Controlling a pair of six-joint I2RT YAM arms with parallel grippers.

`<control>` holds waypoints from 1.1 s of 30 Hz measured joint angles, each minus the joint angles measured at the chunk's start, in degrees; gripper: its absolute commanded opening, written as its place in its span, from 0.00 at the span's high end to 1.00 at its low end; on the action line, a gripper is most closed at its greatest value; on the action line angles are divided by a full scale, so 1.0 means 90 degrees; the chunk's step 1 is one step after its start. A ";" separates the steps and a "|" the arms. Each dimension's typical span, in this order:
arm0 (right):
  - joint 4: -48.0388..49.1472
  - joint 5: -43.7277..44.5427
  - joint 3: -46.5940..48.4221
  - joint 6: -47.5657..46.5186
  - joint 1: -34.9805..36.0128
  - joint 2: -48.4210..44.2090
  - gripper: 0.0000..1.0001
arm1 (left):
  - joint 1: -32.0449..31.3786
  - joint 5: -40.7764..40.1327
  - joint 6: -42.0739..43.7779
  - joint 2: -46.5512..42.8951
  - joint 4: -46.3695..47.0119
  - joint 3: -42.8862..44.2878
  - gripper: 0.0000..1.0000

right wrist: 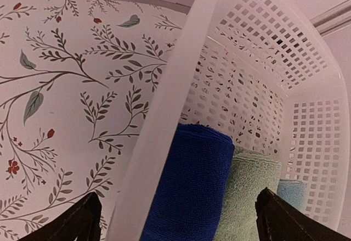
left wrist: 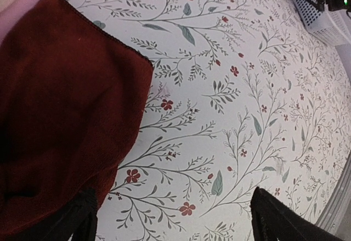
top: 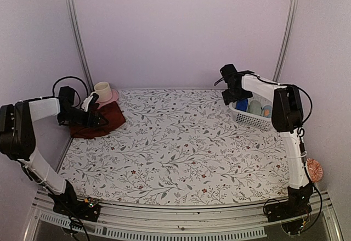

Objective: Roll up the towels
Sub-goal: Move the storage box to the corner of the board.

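Observation:
The dark maroon towel (top: 112, 119) lies crumpled at the back left of the floral table covering; it fills the left of the left wrist view (left wrist: 60, 115). My left gripper (top: 94, 118) is open and empty just above the towel's edge (left wrist: 175, 224), with one finger (left wrist: 77, 219) over the cloth. My right gripper (top: 233, 95) is open and empty (right wrist: 178, 224), straddling the near rim of a white basket (right wrist: 164, 115). A light-blue rolled cloth (right wrist: 290, 189) lies at the far side inside the basket; its patches do not show clearly.
The white basket (top: 249, 121) at the back right also holds a dark blue roll (right wrist: 192, 186) and a green roll (right wrist: 249, 197). A cream cup (top: 102, 91) stands on a pink plate (top: 113, 95) behind the maroon towel. Walls close in on the back and sides.

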 measured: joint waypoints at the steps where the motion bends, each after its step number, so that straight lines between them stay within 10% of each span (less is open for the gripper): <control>1: 0.0039 0.0041 -0.0102 -0.0027 -0.0010 -0.0036 0.01 | 0.0005 0.0005 0.0007 -0.0029 0.0000 -0.0019 0.03; 33: 0.0474 0.0459 -0.3385 -0.0034 -0.0848 -0.2178 0.01 | 0.0374 0.0114 0.0818 -0.0279 0.0012 -0.0029 0.03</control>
